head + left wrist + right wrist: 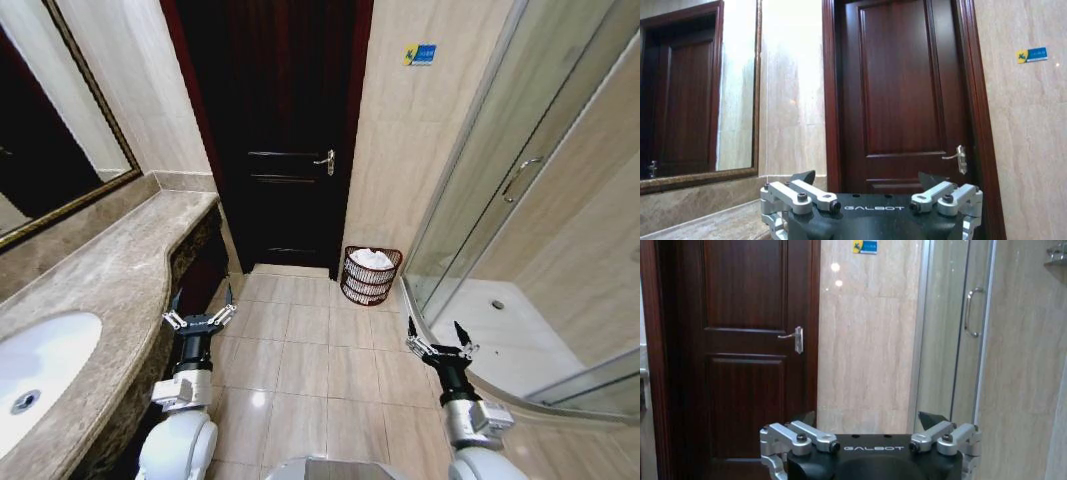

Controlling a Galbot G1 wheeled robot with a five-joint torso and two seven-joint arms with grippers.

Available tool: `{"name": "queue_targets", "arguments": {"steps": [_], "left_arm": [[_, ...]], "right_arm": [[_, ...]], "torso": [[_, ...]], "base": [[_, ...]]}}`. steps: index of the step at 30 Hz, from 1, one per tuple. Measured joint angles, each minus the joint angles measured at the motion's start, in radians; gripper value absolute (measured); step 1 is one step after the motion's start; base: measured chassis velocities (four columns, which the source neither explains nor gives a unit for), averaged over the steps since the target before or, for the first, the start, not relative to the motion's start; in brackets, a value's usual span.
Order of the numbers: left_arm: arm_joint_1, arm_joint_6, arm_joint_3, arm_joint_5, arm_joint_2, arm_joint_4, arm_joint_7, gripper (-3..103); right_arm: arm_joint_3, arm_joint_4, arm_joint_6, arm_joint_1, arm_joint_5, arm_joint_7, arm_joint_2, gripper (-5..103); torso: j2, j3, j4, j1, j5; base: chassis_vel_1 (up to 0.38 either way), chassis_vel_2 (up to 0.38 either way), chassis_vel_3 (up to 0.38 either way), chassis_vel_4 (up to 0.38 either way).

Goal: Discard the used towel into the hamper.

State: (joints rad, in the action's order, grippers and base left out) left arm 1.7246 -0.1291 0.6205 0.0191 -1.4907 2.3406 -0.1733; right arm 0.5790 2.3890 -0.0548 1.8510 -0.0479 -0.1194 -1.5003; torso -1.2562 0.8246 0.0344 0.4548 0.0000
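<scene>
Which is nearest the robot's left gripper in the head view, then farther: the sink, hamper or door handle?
From the left gripper:
1. Sink, beside it, in the counter on its left.
2. Hamper, across the floor, by the wall.
3. Door handle, up on the door, farthest.

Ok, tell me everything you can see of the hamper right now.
The hamper is a small round open-weave basket, dark reddish-brown, narrowing slightly toward its base. It stands upright on the tiled floor against the beige wall, between the dark wooden door and the glass shower enclosure. Something white, cloth by its look, sits inside, heaped to the rim. Neither gripper touches it; both are open and far off.
</scene>
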Motion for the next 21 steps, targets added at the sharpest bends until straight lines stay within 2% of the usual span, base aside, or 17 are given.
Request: {"name": "queue_targets", "arguments": {"steps": [21], "left_arm": [[0.005, 0.001, 0.006, 0.003, 0.008, 0.002, 0.002, 100]], "right_arm": [[-0.013, 0.004, 0.022, 0.013, 0.019, -0.002, -0.001, 100]], "torso": [[0.000, 0.000, 0.0000, 0.000, 0.0000]], "base": [[0.038, -0.040, -0.043, 0.039]]}}
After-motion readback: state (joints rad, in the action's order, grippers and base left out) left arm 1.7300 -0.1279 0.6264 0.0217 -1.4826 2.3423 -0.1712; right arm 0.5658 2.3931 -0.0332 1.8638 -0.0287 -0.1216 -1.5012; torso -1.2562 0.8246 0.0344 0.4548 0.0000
